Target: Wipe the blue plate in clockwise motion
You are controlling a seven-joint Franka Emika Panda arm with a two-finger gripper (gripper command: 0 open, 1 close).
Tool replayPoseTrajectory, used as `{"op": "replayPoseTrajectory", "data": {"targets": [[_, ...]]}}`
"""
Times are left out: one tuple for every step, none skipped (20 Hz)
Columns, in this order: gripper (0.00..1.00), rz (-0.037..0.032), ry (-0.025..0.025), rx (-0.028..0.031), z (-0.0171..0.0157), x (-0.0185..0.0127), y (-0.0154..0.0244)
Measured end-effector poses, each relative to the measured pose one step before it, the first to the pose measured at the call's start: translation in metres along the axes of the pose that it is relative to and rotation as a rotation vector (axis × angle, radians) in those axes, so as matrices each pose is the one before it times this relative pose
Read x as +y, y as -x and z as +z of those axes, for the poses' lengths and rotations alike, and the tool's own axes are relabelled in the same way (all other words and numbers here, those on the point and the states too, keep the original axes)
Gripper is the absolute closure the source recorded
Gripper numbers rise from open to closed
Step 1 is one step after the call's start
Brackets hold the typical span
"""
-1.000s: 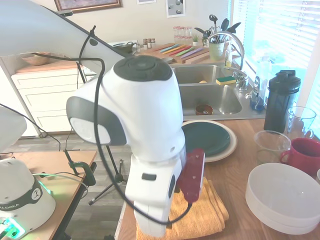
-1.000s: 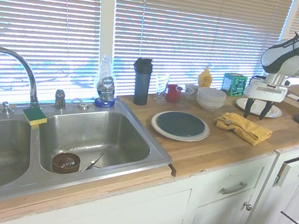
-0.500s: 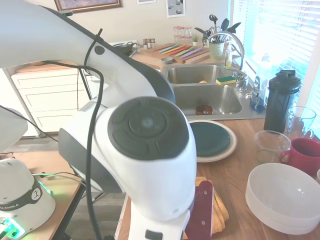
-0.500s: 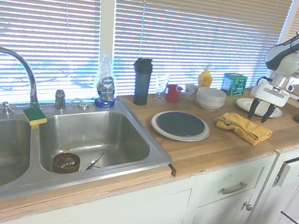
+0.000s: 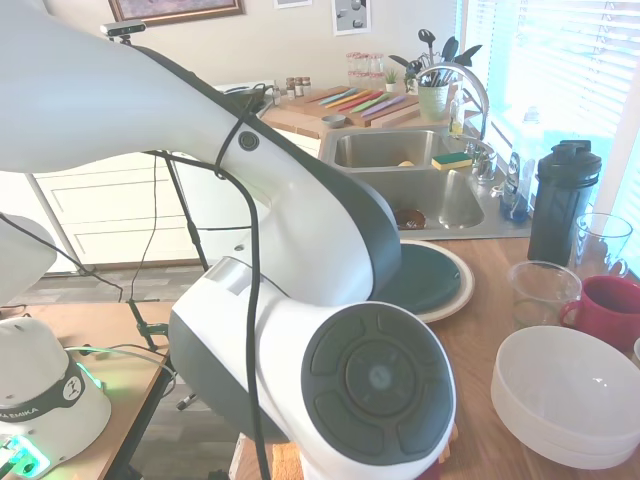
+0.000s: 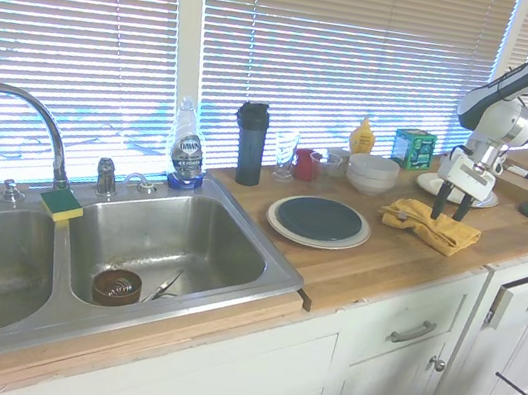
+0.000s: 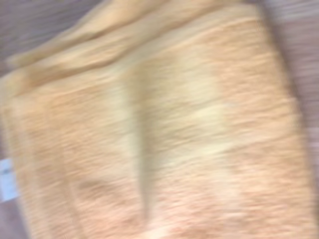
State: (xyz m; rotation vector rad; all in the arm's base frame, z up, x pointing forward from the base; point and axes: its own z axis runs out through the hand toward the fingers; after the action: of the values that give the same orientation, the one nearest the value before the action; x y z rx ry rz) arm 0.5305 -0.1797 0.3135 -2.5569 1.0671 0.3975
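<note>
Two fingers [image 6: 449,209] hang spread and empty just above the yellow towel [image 6: 431,225] near the counter's [image 6: 385,263] front edge. Pinch a thick fold squarely, so it won't slip over the blue plate [image 6: 319,217], mid-counter on the cream plate [image 6: 284,229].

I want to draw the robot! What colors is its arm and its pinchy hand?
The arm is glossy white with dark grey joints and round grey end caps. A black cable runs along it. The gripper has a white body and two thin black fingers.
</note>
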Motion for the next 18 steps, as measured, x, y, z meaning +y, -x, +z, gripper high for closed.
{"op": "replayPoseTrajectory", "data": {"targets": [[0.0,-0.00698,0.00163,-0.00315,0.00135,-0.00252,0.0012],[0.0,-0.00592,0.00174,-0.00226,0.0014,-0.00292,0.00128],[0.0,-0.00509,0.00173,-0.00179,0.00122,-0.00271,0.00122],[0.0,-0.00502,0.00233,-0.00129,0.00115,-0.0025,0.00109],[1.0,-0.00472,0.00243,-0.00088,0.00098,-0.00231,0.00101],[1.0,-0.00388,0.00212,-0.00041,0.00082,-0.00195,0.00083],[1.0,-0.00278,0.00182,0.00024,0.00056,-0.00125,0.00051],[1.0,-0.00159,0.00131,0.00065,0.00021,-0.00061,0.0002],[1.0,-0.00065,0.00045,0.00068,0.00008,-0.00027,0.00004],[1.0,-0.00019,0.00009,0.0004,0.0001,-0.0001,0.00001],[1.0,-0.00008,0.00016,0.00064,-0.00002,0.00001,-0.00006],[1.0,-0.00017,0.00019,0.00046,-0.00002,-0.00003,-0.00003],[1.0,-0.00019,0.00007,0.00029,0.00004,-0.00009,0.00001],[1.0,-0.00005,0.00008,0.00022,0.00006,-0.00002,0.0],[1.0,-0.00021,0.00036,0.0009,-0.00004,0.00001,-0.00008],[1.0,-0.00007,0.0004,0.00222,0.00036,0.00007,-0.00015],[1.0,0.00017,0.00018,0.00355,0.00061,0.00014,-0.00022],[1.0,0.00004,0.00015,0.00323,0.00047,0.00011,-0.00022]]}}
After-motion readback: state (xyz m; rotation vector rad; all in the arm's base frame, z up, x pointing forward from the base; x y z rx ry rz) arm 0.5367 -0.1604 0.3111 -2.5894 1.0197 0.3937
